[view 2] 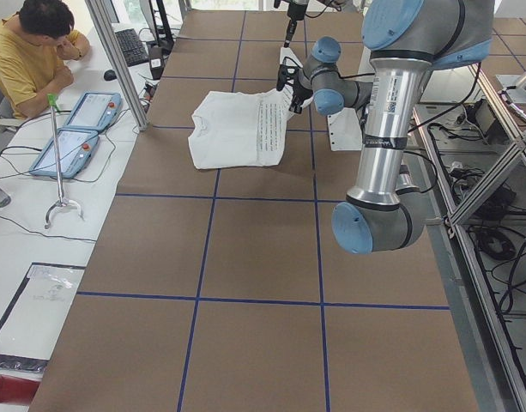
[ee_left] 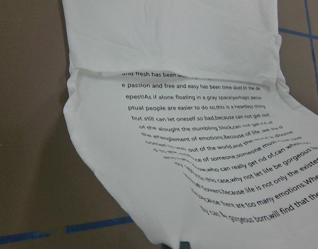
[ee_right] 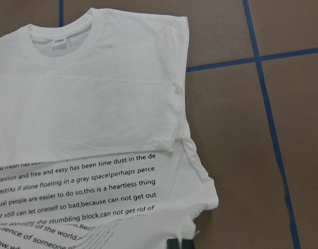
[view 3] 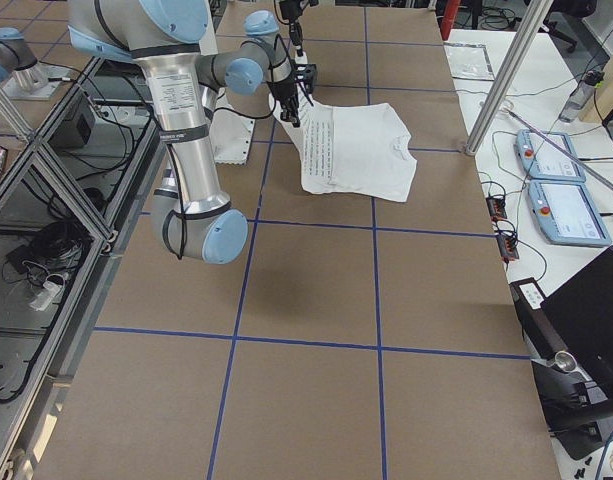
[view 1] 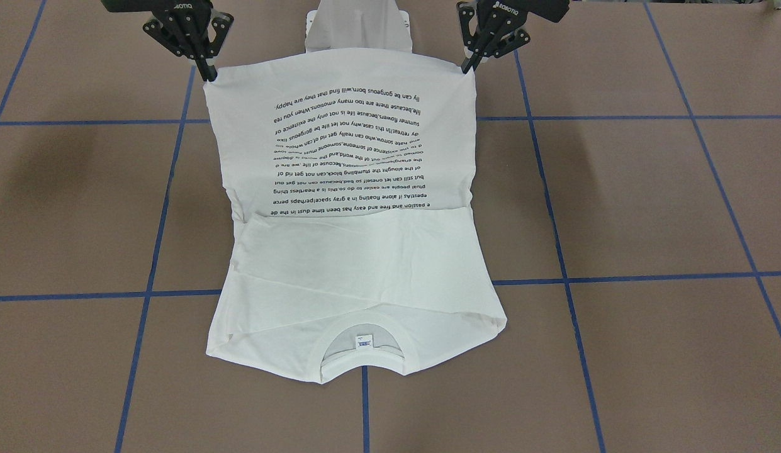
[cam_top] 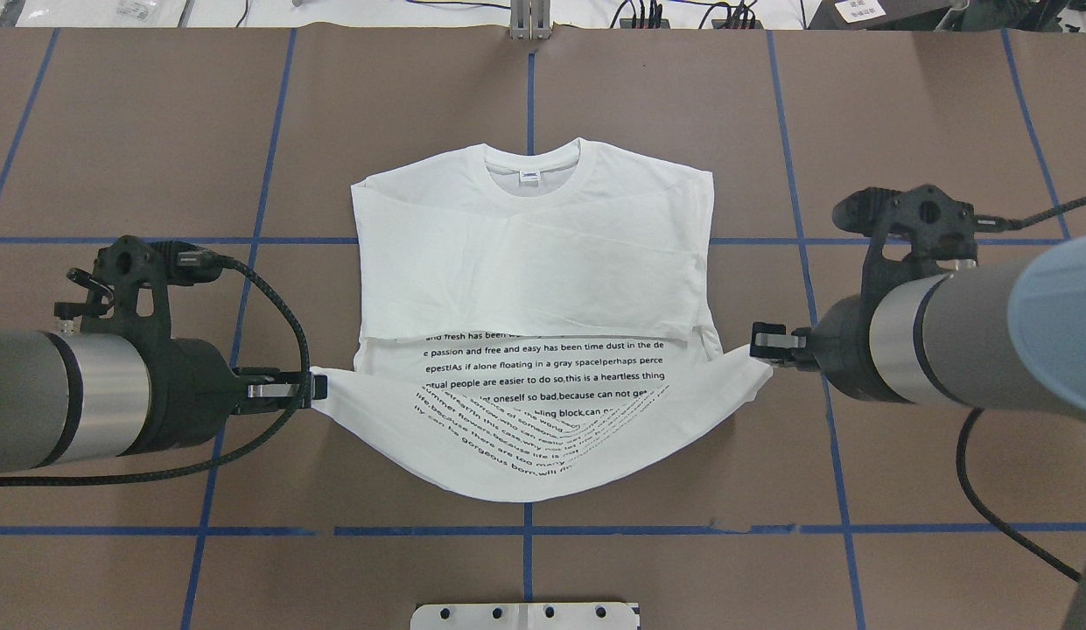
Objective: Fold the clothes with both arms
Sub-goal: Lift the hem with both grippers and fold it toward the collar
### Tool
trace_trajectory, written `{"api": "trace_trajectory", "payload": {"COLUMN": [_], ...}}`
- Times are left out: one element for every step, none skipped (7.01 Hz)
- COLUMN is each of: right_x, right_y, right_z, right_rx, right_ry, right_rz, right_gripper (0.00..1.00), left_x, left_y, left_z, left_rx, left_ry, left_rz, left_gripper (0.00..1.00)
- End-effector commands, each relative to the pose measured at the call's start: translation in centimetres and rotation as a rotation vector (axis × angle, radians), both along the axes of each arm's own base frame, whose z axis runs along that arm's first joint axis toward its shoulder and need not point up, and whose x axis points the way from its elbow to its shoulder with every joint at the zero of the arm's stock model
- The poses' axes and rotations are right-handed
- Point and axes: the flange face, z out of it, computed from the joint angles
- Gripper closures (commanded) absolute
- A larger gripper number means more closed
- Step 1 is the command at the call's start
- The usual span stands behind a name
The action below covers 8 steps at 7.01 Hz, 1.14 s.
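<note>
While you look down from over the robot's shoulders, you see the white T-shirt (cam_top: 534,262) in the middle of the brown table (cam_top: 157,131). Its collar (cam_top: 543,157) end lies flat on the side far from the robot, and the small tag (cam_top: 530,176) shows inside it. The sleeves lie folded across the body.

The left arm (cam_top: 61,398) comes in from the left side. It is held high over the table, with its wrist aimed steeply down at the shirt. The left gripper (cam_top: 313,388) has its two fingers pressed together on the shirt's bottom corner on that side.

The right arm (cam_top: 945,337) reaches in the same way from the other side. The right gripper (cam_top: 760,343) pinches the other bottom corner.

Both corners are up off the table. The cloth between them hangs in a soft curve that sags toward the robot. The black words (cam_top: 543,385) face up.

From the camera across the table, you see the two grippers tip down and inward, each to its own corner. The shirt's bottom edge runs nearly straight between them.
</note>
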Motion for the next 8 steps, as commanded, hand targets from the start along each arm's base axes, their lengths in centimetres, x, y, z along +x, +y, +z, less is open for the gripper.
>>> {"api": "trace_trajectory", "payload": {"right_x": [0.0,-0.2,-0.2,-0.1,-0.1,0.0,0.0,0.1], "right_y": [-3.3,-3.4,-3.4,-3.4,-3.3,-3.3,-3.3,-3.4], "right_z": [0.4,0.5,0.5,0.4,0.3,0.2,0.2,0.2], "right_rx": [0.026,0.022,0.023,0.024,0.026,0.026,0.027,0.027], "right_ry": [0.040,0.042,0.041,0.038,0.035,0.034,0.034,0.032], "right_rz": [-0.016,-0.019,-0.019,-0.020,-0.020,-0.018,-0.019,-0.018], "right_gripper": [1.00,1.00,1.00,1.00,1.00,1.00,1.00,1.00], "left_x": [1.1,1.5,1.7,2.0,6.3,8.4,8.4,8.2], "left_y": [-1.4,-1.5,-1.7,-1.9,-4.1,-5.1,-5.1,-5.3], "left_z": [1.0,1.0,1.3,1.7,2.3,1.2,1.0,0.9], "left_rx": [-0.003,-0.003,0.029,0.034,0.021,0.038,0.040,0.043], "left_ry": [-0.029,-0.031,-0.049,-0.062,-0.093,-0.091,-0.089,-0.087], "left_rz": [-0.013,-0.010,0.004,0.007,0.010,0.018,0.020,0.014], "left_gripper": [1.00,1.00,1.00,1.00,1.00,1.00,1.00,1.00]}}
